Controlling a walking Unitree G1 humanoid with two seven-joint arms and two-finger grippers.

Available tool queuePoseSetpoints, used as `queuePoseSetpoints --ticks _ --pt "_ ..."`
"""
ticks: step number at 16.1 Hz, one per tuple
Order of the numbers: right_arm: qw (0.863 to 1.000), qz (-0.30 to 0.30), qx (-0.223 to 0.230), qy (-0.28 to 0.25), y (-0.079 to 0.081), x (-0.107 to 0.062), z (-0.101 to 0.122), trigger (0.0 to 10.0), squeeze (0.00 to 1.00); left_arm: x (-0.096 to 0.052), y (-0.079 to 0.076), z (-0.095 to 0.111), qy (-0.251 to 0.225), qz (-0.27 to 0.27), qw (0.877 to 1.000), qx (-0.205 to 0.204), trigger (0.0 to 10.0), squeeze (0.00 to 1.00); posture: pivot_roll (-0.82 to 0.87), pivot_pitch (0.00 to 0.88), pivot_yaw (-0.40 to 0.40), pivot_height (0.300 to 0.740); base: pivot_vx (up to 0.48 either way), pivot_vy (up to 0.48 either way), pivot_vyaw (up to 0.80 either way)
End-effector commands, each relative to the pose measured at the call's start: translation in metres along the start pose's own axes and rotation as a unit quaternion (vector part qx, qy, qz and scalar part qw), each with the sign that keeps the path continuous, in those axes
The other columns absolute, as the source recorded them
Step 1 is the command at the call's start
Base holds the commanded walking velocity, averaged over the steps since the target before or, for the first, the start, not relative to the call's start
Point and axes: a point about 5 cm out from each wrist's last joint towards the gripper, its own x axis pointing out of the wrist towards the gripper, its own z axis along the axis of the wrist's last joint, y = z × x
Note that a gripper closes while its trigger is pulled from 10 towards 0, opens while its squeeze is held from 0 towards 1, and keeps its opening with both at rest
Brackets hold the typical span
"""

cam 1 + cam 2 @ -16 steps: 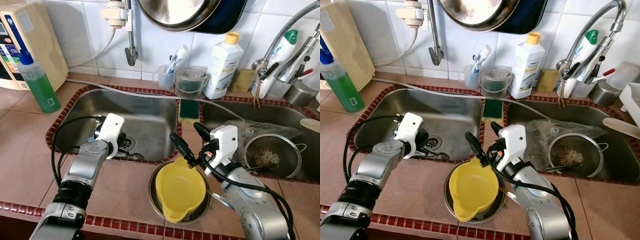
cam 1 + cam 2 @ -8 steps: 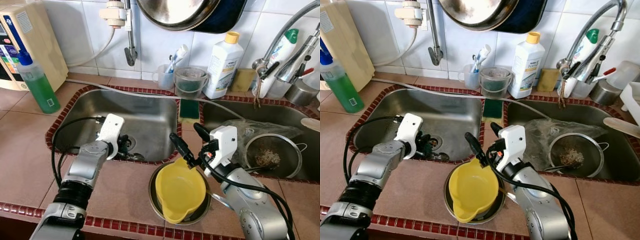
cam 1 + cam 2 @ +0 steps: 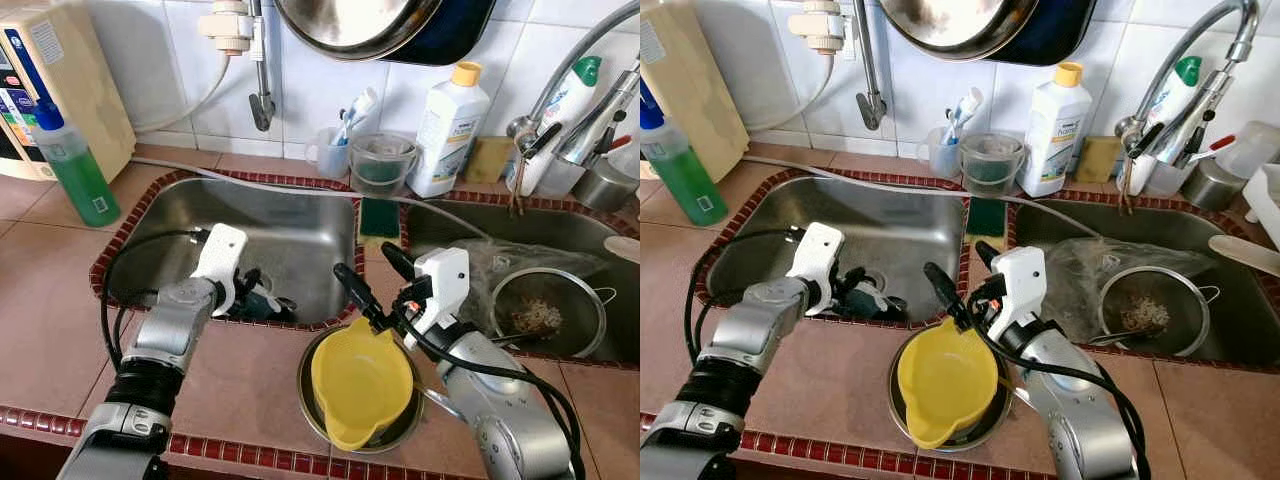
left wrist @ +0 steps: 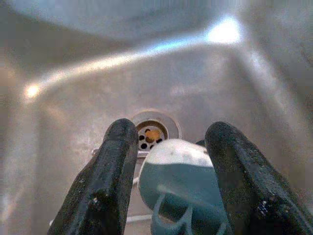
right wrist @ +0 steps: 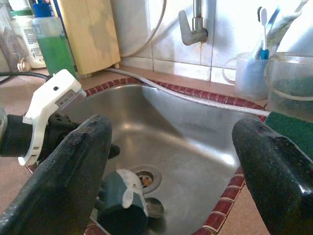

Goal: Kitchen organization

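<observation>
Since prior frame left gripper (image 4: 168, 186) shifts teal mug (image 4: 183, 188) in left sink (image 3: 290, 235), jaws clamped; height level; right gripper (image 3: 362, 285) jaws spread.

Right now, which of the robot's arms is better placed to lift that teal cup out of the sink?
The left. Its gripper is down in the left sink with the teal cup between its fingers. The right gripper hangs open above the yellow bowl on the counter.
</observation>
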Motion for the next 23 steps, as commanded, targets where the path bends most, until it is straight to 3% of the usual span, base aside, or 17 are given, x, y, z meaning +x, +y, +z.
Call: queuePoseSetpoints --ticks 1,3,5,6,8,9,12,14,16,18,23 --pt "1.0 -0.006 -0.006 -0.006 -0.004 0.001 0.003 10.0 0.0 -0.004 0.007 0.011 -0.025 0.006 1.0 -0.002 10.0 1.0 -0.07 0.0 0.012 0.74 0.0 0.0 0.0" --pt "0.999 -0.024 -0.01 -0.023 -0.01 0.005 0.008 10.0 0.0 -0.012 0.016 0.027 -0.101 0.038 0.994 -0.009 10.0 1.0 -0.06 0.0 0.002 0.74 0.0 0.0 0.0" --pt "0.999 -0.034 -0.009 -0.032 -0.013 0.007 0.011 10.0 0.0 -0.017 0.021 0.031 -0.127 0.051 0.99 -0.029 10.0 1.0 -0.06 0.0 -0.001 0.74 0.0 0.0 0.0" --pt "0.998 -0.04 -0.01 -0.038 -0.015 0.008 0.013 10.0 0.0 -0.021 0.024 0.036 -0.154 0.059 0.985 -0.049 10.0 1.0 -0.05 0.0 -0.007 0.74 0.0 0.0 0.0" --pt "0.996 -0.064 -0.008 -0.058 -0.023 0.012 0.018 10.0 0.0 -0.038 0.03 0.05 -0.234 0.09 0.967 -0.049 10.0 1.0 -0.03 0.0 -0.021 0.74 0.0 0.0 0.0" --pt "0.995 -0.071 -0.006 -0.063 -0.025 0.013 0.02 10.0 0.0 -0.04 0.029 0.052 -0.246 0.087 0.964 -0.051 10.0 0.0 -0.03 0.0 -0.024 0.74 0.0 0.0 0.0" --pt "0.993 -0.087 -0.012 -0.075 -0.031 0.018 0.023 10.0 0.0 -0.05 0.027 0.053 -0.281 0.089 0.954 -0.06 10.0 0.0 -0.01 0.0 -0.038 0.74 0.0 0.0 0.0" --pt "0.992 -0.094 -0.009 -0.084 -0.034 0.023 0.025 10.0 0.0 -0.055 0.024 0.053 -0.301 0.094 0.948 -0.045 10.0 0.0 0.0 0.0 -0.047 0.74 0.0 0.0 0.0" --pt "0.991 -0.099 -0.009 -0.088 -0.036 0.026 0.026 10.0 0.0 -0.059 0.022 0.056 -0.322 0.098 0.94 -0.06 10.0 0.0 0.01 0.0 -0.057 0.74 0.0 0.0 0.0" --pt "0.991 -0.101 -0.009 -0.09 -0.038 0.028 0.026 10.0 0.0 -0.061 0.021 0.057 -0.328 0.105 0.938 -0.049 10.0 0.0 0.01 0.0 -0.062 0.74 0.0 0.0 0.0" --pt "0.99 -0.105 -0.01 -0.093 -0.04 0.031 0.025 10.0 0.0 -0.062 0.021 0.055 -0.325 0.101 0.937 -0.081 10.0 0.0 0.02 0.0 -0.066 0.74 0.0 0.0 0.0"
